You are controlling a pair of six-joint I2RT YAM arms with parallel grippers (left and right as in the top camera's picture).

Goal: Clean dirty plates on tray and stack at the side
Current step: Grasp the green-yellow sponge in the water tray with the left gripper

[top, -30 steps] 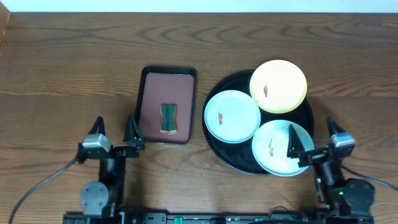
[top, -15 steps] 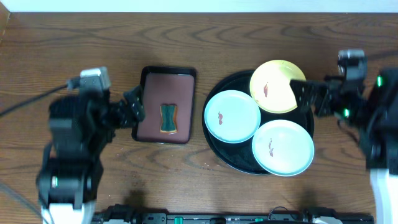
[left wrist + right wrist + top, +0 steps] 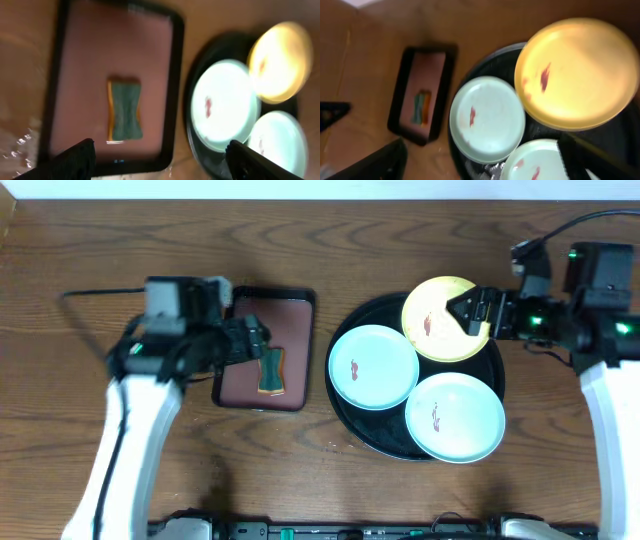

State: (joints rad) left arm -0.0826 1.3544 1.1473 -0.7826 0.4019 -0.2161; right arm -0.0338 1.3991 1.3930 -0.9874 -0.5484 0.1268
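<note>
Ok, 3 round shallow plates w/ red-brown smears: yellow plate [image 3: 440, 302], left mint plate [image 3: 373, 367], front mint plate [image 3: 455, 417], all on glossy black round tray [image 3: 345, 415]. Wood-grain desk [image 3: 120, 260]. Rect. maroon tray [image 3: 270, 320] holds green sponge [image 3: 270, 371]. L pincer [image 3: 248, 342] wide open, empty, over maroon tray's left edge. R pincer [image 3: 470, 310] wide, empty, over yellow plate's right rim.

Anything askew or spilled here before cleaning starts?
No spill. The yellow plate and the lower mint plate both overhang the rim of the black tray, so they probably sit tilted. They and the left mint plate carry red-brown smears.
</note>
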